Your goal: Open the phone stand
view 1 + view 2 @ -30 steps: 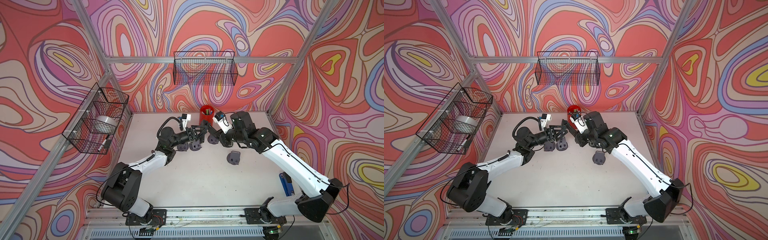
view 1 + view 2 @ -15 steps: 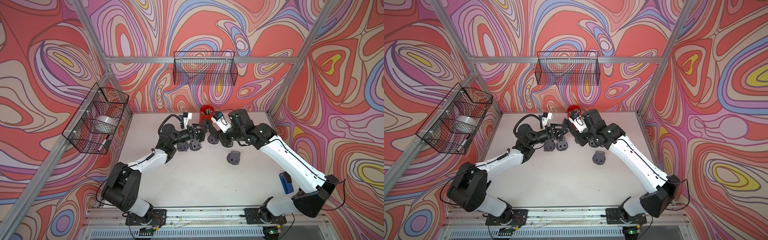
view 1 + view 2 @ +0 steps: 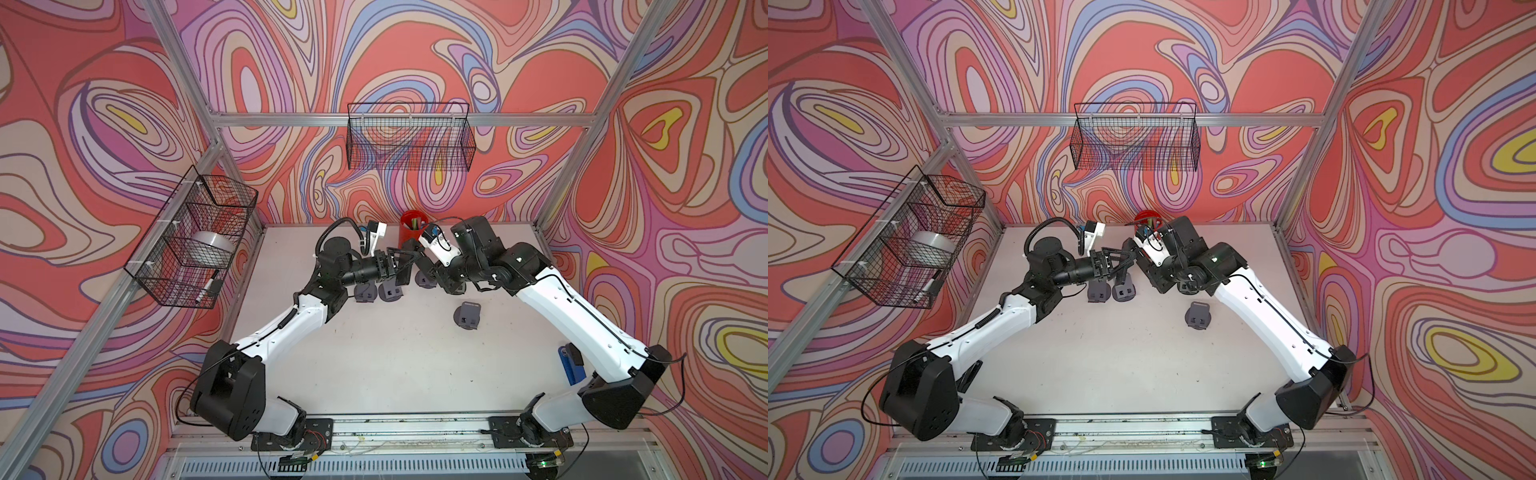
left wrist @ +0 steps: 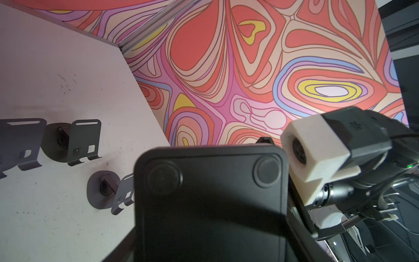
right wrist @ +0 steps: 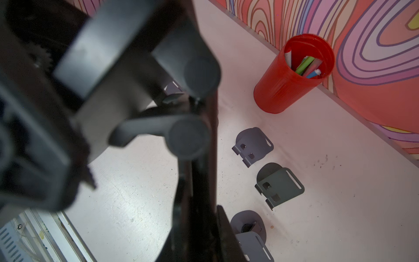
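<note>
First, a lone grey holder [image 3: 467, 316] sits right of centre on the desk [image 3: 395, 365]. Beyond, toward the far edge, stand [image 4: 208, 204] held above the desk between both arms: left fingers [image 3: 392, 268] open around its base plate, right fingers [image 3: 424, 261] pinching its other end. Then cup [image 3: 411, 227] at far edge.

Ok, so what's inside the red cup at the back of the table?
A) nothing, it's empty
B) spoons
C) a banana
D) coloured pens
D: in the right wrist view the red cup stands open near the wall, and coloured pens, green, blue and white, poke up inside it.
</note>
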